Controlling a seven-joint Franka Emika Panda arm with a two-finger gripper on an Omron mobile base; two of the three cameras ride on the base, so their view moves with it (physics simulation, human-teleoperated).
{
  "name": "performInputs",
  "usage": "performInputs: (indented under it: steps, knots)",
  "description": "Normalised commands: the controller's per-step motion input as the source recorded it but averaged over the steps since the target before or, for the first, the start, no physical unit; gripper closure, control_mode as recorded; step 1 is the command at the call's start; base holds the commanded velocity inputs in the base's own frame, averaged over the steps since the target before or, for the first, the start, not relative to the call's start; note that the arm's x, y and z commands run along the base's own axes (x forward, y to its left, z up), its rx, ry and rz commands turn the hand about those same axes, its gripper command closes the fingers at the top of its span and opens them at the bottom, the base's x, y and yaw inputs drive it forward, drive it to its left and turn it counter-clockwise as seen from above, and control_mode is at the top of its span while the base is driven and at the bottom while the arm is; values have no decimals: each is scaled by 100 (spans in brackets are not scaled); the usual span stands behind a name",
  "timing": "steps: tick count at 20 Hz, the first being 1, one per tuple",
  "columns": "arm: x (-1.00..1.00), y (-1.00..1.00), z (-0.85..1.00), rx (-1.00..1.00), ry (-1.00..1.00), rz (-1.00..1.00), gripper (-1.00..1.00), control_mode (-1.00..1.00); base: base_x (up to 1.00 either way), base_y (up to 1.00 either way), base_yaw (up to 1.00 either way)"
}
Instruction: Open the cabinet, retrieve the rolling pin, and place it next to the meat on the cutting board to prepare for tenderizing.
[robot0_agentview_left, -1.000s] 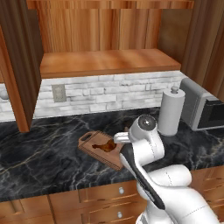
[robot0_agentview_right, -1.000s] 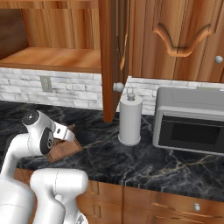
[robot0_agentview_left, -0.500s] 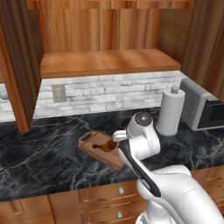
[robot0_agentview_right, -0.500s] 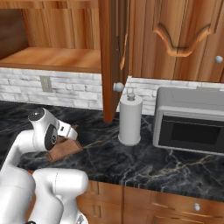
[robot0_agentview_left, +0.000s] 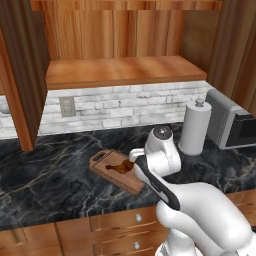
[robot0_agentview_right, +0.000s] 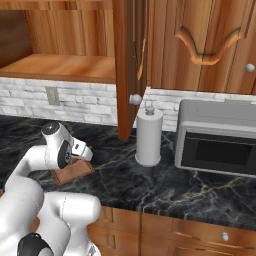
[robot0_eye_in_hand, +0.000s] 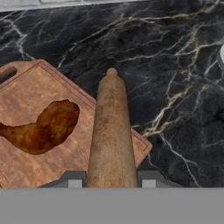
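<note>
Your hand (robot0_eye_in_hand: 112, 183) pinches the rolling pin (robot0_eye_in_hand: 112, 135) over the cutting board (robot0_eye_in_hand: 26, 109), just beside the meat (robot0_eye_in_hand: 43, 127); release it too high or tilted and it could roll onto the counter (robot0_eye_in_hand: 175, 65)

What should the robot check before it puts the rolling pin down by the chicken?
1. Rolling pin held between the gripper fingers: ok.
2. Pin over the cutting board: ok, its far tip pokes past the board's edge.
3. Pin beside the meat, not on top of it: ok.
4. Free board space next to the meat: ok.
5. How high the pin is above the board: cannot tell.
6. Cabinet open, shelf bare: ok.
</note>
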Motion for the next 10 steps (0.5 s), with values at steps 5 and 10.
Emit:
performInputs:
  steps: [5, 10]
  knots:
    - [0, 0, -46, 1, 0, 3, 100, -100, 0, 0, 0]
    - [0, 0, -44, 1, 0, 2, 100, -100, 0, 0, 0]
